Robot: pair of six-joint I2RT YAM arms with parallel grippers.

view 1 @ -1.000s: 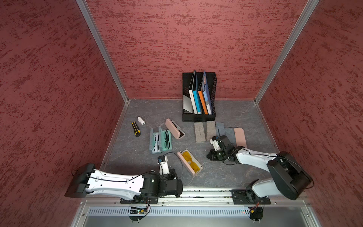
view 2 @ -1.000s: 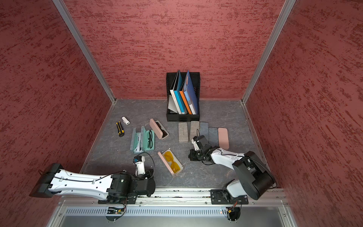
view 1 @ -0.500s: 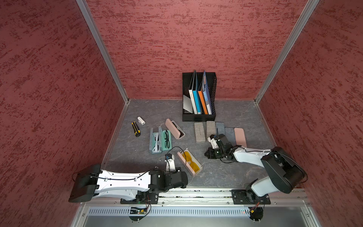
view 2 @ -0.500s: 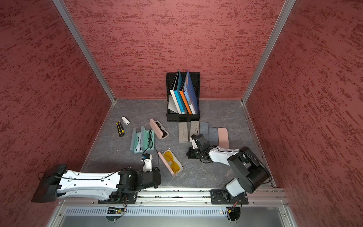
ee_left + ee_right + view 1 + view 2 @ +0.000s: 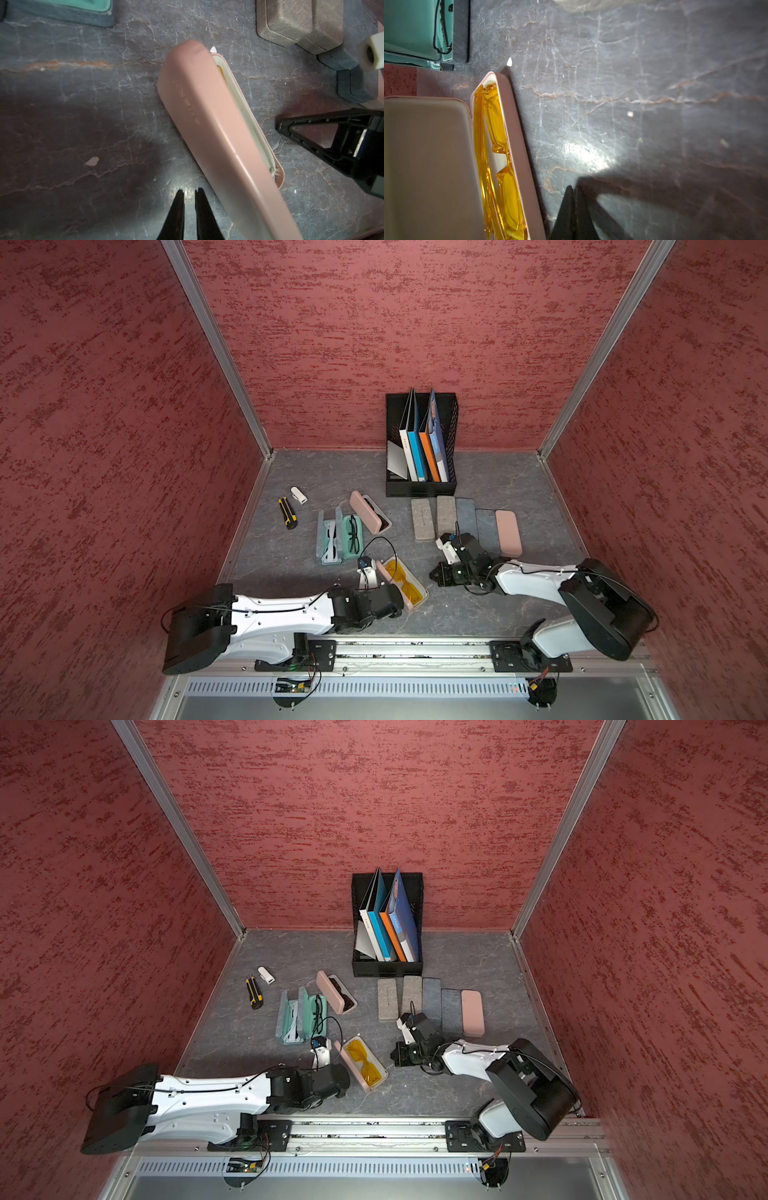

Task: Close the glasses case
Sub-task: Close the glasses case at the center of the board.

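Red textured walls [image 5: 374,323] close off three sides; grey veined tabletop [image 5: 511,472] below. Left arm [image 5: 282,614] lies low along the near edge, stretched rightward, wrist bent toward mid-table. Right arm [image 5: 536,585] is folded, its elbow bulk at the near right and its forearm running left and slightly away. Black mesh file holder [image 5: 453,427] with upright folders stands against the far wall. Row of closed cases [image 5: 465,518] sits side by side just near of it, the right wrist camera housing over their near ends. Two teal open cases [image 5: 338,537], each with glasses, lie left of centre, and a pink open case [image 5: 368,512] lies just beyond them. Target: pink glasses case [image 5: 405,585], near-centre, lying diagonally between the two arm tips. Its lid [image 5: 207,124] is raised along the left long edge, with yellow glasses [image 5: 500,145] in the tray. Left gripper [image 5: 189,193] is down at table level just beside the outer face of the lid at its near end; jaws a crack apart, nothing between them. Right gripper [image 5: 572,188] points at the tray's right long side, near but apart; jaws pressed together, empty. Yellow-black utility knife [image 5: 287,514] and small white cap-like item [image 5: 298,494] lie far left, close together.
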